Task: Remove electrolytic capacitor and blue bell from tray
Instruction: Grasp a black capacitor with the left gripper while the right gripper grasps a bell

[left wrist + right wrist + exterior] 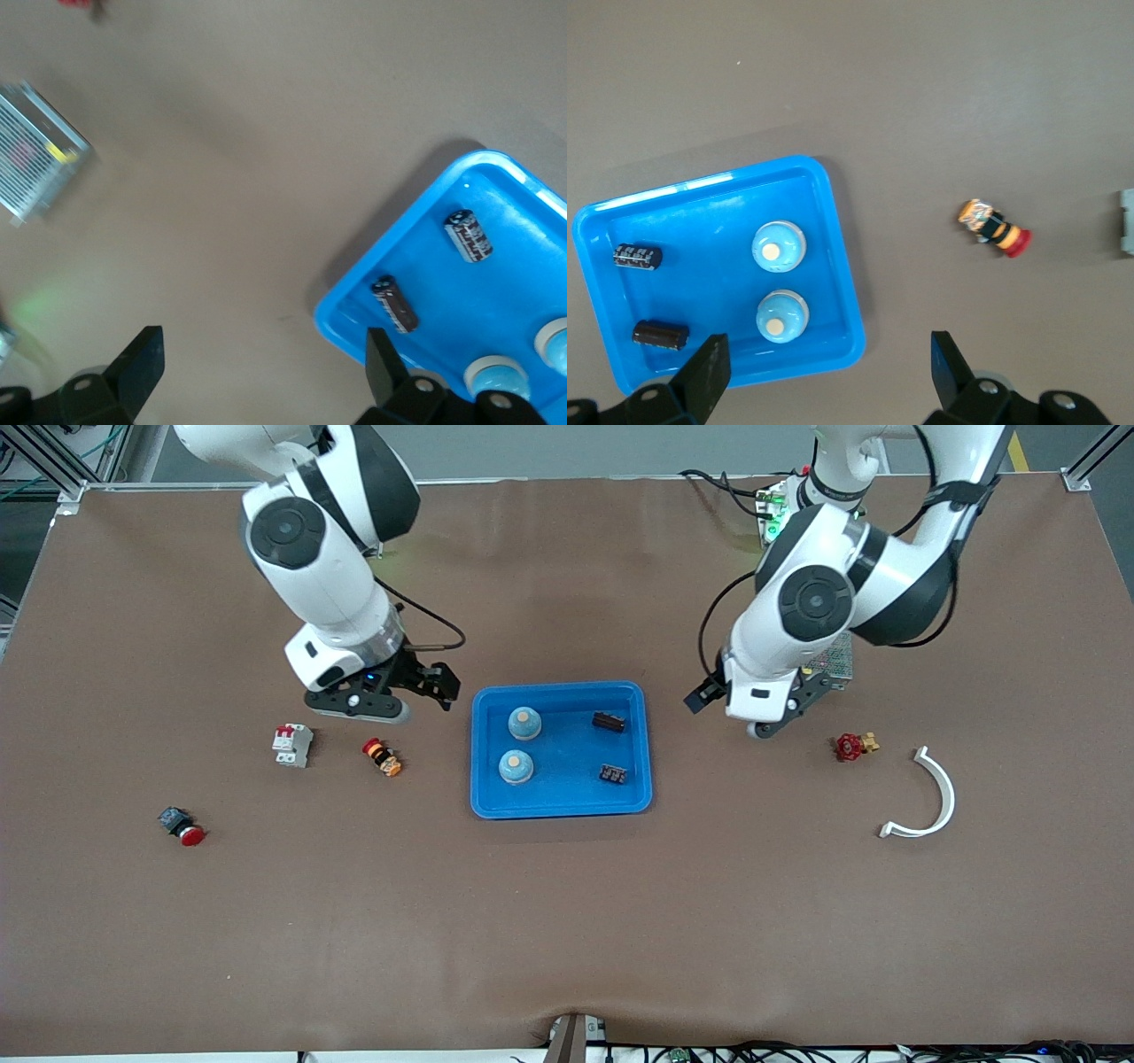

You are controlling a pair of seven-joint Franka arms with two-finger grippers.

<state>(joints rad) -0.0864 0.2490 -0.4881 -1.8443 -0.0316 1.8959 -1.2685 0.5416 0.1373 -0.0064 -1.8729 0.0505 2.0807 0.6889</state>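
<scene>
Two blue bells (524, 724) (516, 767) and two black capacitors (608, 722) (613, 774) are lying in the blue tray (561, 804) at mid-table, the bells toward the right arm's end of it and the capacitors toward the left arm's end. Both grippers are hanging with fingers spread wide and holding nothing: the right gripper (390, 701) over bare table beside the tray, near the white breaker (291, 745) and small red-capped button (382, 757). The left gripper (753, 717) is hovering over the table between the tray and the red valve (852, 745).
</scene>
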